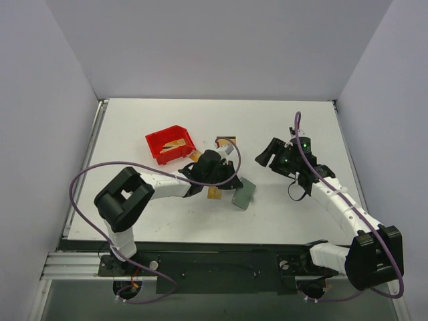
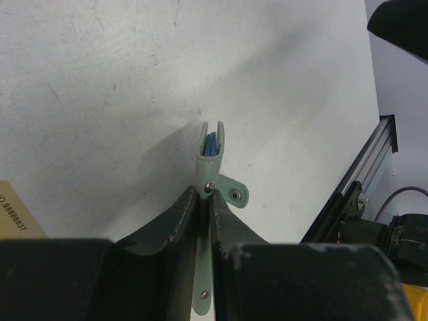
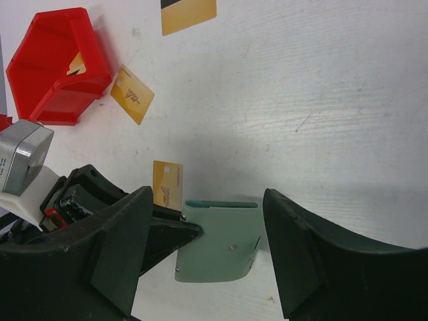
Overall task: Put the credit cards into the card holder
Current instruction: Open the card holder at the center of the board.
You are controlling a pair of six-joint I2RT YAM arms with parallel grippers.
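Observation:
The grey-green card holder (image 1: 244,194) (image 3: 221,241) stands tilted on the table right of centre. My left gripper (image 1: 231,183) (image 2: 204,190) is shut on its edge. In the left wrist view the holder's (image 2: 212,148) blue inside shows past the fingertips, with the snap tab to the right. One gold credit card (image 1: 214,194) (image 3: 167,184) lies just beside the left gripper. Two more cards (image 3: 132,93) (image 3: 188,13) lie nearer the bin, the far one with a dark stripe. My right gripper (image 1: 265,158) (image 3: 208,194) hangs open to the holder's right, holding nothing.
A red bin (image 1: 170,145) (image 3: 53,73) with gold cards inside (image 1: 176,144) sits behind the left arm. A corner of a card (image 2: 13,215) shows at the left edge of the left wrist view. The table's near rail (image 2: 374,154) runs close by.

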